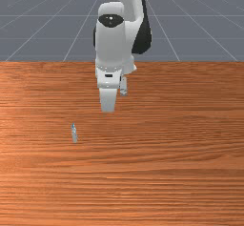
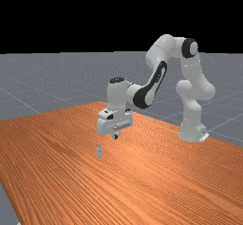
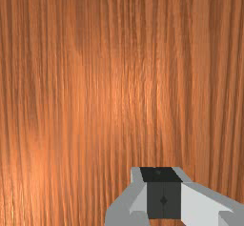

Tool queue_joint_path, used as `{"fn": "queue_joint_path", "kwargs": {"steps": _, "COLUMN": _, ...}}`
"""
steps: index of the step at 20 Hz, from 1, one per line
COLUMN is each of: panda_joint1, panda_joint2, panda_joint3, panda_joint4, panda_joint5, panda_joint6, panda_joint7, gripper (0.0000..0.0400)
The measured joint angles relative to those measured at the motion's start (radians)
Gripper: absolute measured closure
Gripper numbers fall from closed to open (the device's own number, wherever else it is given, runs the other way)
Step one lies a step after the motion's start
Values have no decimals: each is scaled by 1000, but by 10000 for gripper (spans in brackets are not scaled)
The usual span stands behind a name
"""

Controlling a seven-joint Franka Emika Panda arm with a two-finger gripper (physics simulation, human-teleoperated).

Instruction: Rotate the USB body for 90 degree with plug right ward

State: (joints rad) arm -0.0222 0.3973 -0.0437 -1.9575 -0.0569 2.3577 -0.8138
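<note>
Fingers pressed together on nothing, the Panda gripper [image 2: 116,136] hangs above a wooden tabletop [image 1: 167,177]. The USB body [image 1: 74,133], inside the edges toward the front view's left, calls for opened fingers, centred before descent.

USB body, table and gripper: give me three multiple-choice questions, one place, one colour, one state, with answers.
1. In the front view, which side of the gripper is the USB body on?
A) left
B) right

2. What colour is the table?
A) white
B) grey
C) orange-brown

3. How do the fingers stand?
A) wide apart
B) together

1: A, it sits toward the front view's left.
2: C, its wood grain is orange-brown throughout.
3: B, they meet at a seam in the wrist view.
</note>
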Motion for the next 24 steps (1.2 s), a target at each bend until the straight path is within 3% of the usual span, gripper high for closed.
{"fn": "queue_joint_path", "kwargs": {"steps": 1, "panda_joint1": -13, "panda_joint2": 2, "panda_joint3": -5, "panda_joint4": 3, "panda_joint5": 1, "panda_joint6": 1, "panda_joint7": -19, "gripper": 399}}
{"fn": "queue_joint_path", "kwargs": {"steps": 2, "panda_joint1": -56, "panda_joint2": 7, "panda_joint3": 17, "panda_joint4": 11, "panda_joint5": 44, "panda_joint6": -3, "panda_joint7": -134, "gripper": 400}}
{"fn": "queue_joint_path", "kwargs": {"steps": 5, "panda_joint1": -58, "panda_joint2": 18, "panda_joint3": -35, "panda_joint4": 24, "panda_joint5": -16, "panda_joint6": 2, "panda_joint7": -81, "gripper": 400}}
{"fn": "queue_joint_path", "kwargs": {"steps": 6, "panda_joint1": -109, "panda_joint2": 25, "panda_joint3": -6, "panda_joint4": 40, "panda_joint5": 44, "panda_joint6": -9, "panda_joint7": -203, "gripper": 400}}
{"fn": "queue_joint_path", "kwargs": {"steps": 11, "panda_joint1": -160, "panda_joint2": 49, "panda_joint3": -25, "panda_joint4": 76, "panda_joint5": 56, "panda_joint6": -22, "panda_joint7": -250, "gripper": 400}}
{"fn": "queue_joint_path", "kwargs": {"steps": 14, "panda_joint1": -175, "panda_joint2": 121, "panda_joint3": -42, "panda_joint4": 187, "panda_joint5": 44, "panda_joint6": -135, "panda_joint7": -252, "gripper": 400}}
{"fn": "queue_joint_path", "kwargs": {"steps": 18, "panda_joint1": -178, "panda_joint2": 243, "panda_joint3": -41, "panda_joint4": 197, "panda_joint5": 49, "panda_joint6": -30, "panda_joint7": -248, "gripper": 400}}
{"fn": "queue_joint_path", "kwargs": {"steps": 19, "panda_joint1": -190, "panda_joint2": 235, "panda_joint3": -27, "panda_joint4": 136, "panda_joint5": 58, "panda_joint6": 88, "panda_joint7": -282, "gripper": 399}}
{"fn": "queue_joint_path", "kwargs": {"steps": 24, "panda_joint1": -189, "panda_joint2": 238, "panda_joint3": -31, "panda_joint4": 152, "panda_joint5": 63, "panda_joint6": 129, "panda_joint7": -262, "gripper": 398}}
